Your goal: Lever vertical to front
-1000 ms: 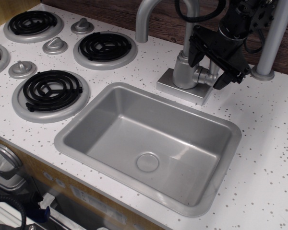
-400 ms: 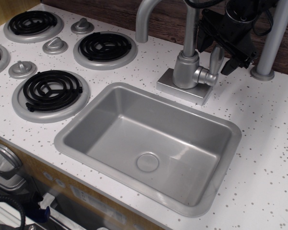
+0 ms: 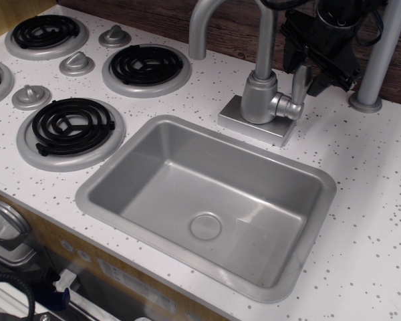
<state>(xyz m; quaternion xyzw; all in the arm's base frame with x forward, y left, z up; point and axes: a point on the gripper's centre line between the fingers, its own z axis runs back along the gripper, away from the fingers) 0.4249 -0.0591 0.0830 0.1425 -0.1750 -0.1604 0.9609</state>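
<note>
Behind upright lever (image 3: 301, 81), gripper (image 3: 319, 52) raised, tilted

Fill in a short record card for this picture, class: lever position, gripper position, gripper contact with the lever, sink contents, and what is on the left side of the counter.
lever position: the lever stands upright on the right side of the faucet column
gripper position: the gripper is behind and above the lever, near the top edge
gripper contact: seems apart from the lever; open or shut cannot be told
sink contents: the sink holds nothing, only its drain
left of counter: black coil burners and grey stove knobs
</note>
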